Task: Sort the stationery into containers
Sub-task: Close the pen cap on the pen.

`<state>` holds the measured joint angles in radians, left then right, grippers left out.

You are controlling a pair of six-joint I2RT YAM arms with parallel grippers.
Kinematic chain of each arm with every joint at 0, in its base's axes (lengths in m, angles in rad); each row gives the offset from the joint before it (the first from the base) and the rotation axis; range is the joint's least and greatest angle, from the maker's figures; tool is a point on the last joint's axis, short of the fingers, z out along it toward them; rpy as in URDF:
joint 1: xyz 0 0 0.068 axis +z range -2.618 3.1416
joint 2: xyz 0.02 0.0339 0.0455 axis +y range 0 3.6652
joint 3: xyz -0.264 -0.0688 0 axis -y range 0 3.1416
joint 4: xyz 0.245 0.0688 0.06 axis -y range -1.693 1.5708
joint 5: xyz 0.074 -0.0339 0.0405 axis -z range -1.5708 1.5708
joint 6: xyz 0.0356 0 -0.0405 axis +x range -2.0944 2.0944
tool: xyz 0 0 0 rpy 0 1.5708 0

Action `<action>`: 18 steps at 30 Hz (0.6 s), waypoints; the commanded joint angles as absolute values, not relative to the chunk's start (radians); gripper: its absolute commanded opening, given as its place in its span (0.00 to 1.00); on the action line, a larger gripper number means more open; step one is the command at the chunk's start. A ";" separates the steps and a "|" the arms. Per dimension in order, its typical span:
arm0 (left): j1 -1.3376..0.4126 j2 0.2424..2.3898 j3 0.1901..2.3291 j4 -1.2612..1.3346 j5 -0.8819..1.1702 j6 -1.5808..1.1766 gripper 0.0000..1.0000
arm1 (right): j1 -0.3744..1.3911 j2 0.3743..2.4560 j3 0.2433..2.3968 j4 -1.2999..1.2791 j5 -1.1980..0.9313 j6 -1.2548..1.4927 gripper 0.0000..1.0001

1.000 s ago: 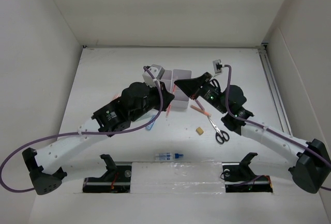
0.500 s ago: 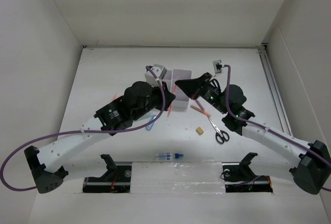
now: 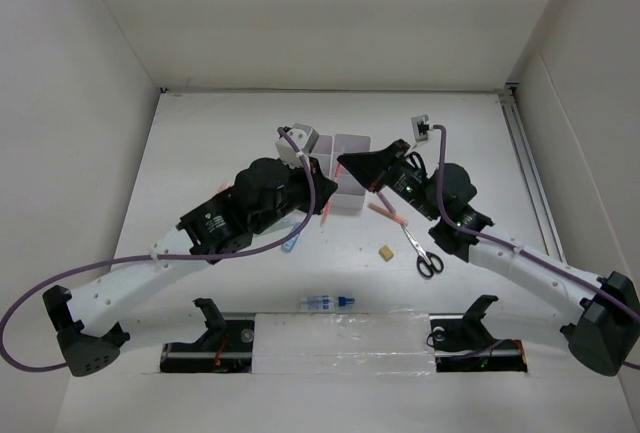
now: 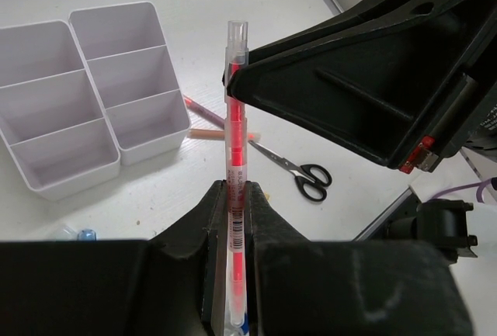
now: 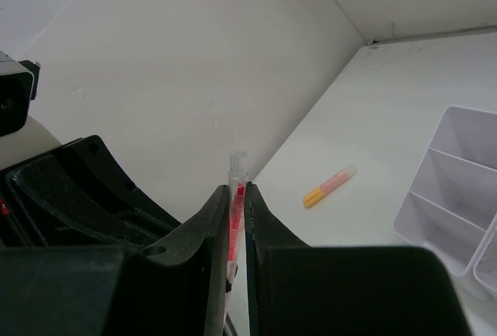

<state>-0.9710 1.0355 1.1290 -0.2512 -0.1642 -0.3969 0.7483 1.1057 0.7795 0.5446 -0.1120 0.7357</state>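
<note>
Mid-handover above the white surface (image 3: 220, 123): both arms grip a single red pen (image 4: 235, 146). The left gripper (image 4: 235, 192) is closed on its lower barrel. The right gripper (image 5: 238, 192) is closed higher up, just under the clear cap end, which pokes out past its fingers. The pen's long axis runs crosswise to the left gripper's jaws, and the right gripper reaches in across it from the right edge's side.

The white organizer (image 4: 147, 148) sits mid-surface, toward the far edge. It lies to the left of the pen in the left wrist view. The two grippers meet over its middle, so neither arm is clearly nearer. The likely next step is for one gripper to let go.

The count is one organizer with six compartments, all apparently empty. There is one pair of black-handled scissors (image 4: 291, 167) toward the right edge, one tan eraser (image 3: 384, 251) just left of them, one blue-capped bottle (image 3: 328, 301) by the near edge, and one small blue tube (image 3: 292, 245). Two thin pens (image 4: 203, 113) lie just right of the organizer, and a yellow-and-pink marker (image 5: 330, 185) lies to its left. The arms hide part of the surface.
</note>
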 commanded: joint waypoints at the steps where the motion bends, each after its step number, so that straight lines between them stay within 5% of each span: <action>1: -0.966 1.006 1.143 -0.129 -0.163 -0.385 0.00 | 0.765 1.095 0.810 0.483 -0.115 0.696 0.00; 18: -0.966 0.971 1.081 -0.067 -0.261 -0.394 0.00 | 0.776 1.115 0.850 0.387 -0.120 0.764 0.00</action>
